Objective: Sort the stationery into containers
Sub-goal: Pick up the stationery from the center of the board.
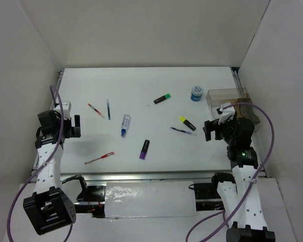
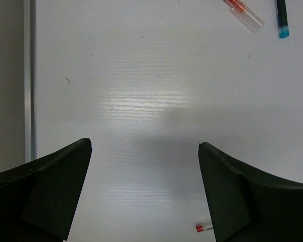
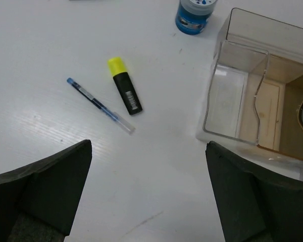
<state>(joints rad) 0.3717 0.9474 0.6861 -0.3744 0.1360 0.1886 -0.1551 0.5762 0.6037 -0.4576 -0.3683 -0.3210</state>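
Stationery lies loose on the white table: a red pen (image 1: pixel 96 109), a blue pen (image 1: pixel 108 109), a white-blue tube (image 1: pixel 125 125), green (image 1: pixel 162 99), yellow (image 1: pixel 187 123) and purple (image 1: pixel 144 149) highlighters, a second blue pen (image 1: pixel 183 131), a second red pen (image 1: pixel 99 158) and a blue jar (image 1: pixel 196 93). The clear box (image 1: pixel 224 95) stands at the right, empty. My left gripper (image 2: pixel 145 146) is open over bare table at the left. My right gripper (image 3: pixel 149 146) is open beside the box (image 3: pixel 227 101), near the yellow highlighter (image 3: pixel 125 86) and blue pen (image 3: pixel 100 105).
White walls enclose the table on three sides. A metal rail (image 2: pixel 29 80) runs along the left edge. The right arm's cable (image 1: pixel 265 121) loops over the box's near end. The blue jar (image 3: pixel 194 12) sits just left of the box's far corner.
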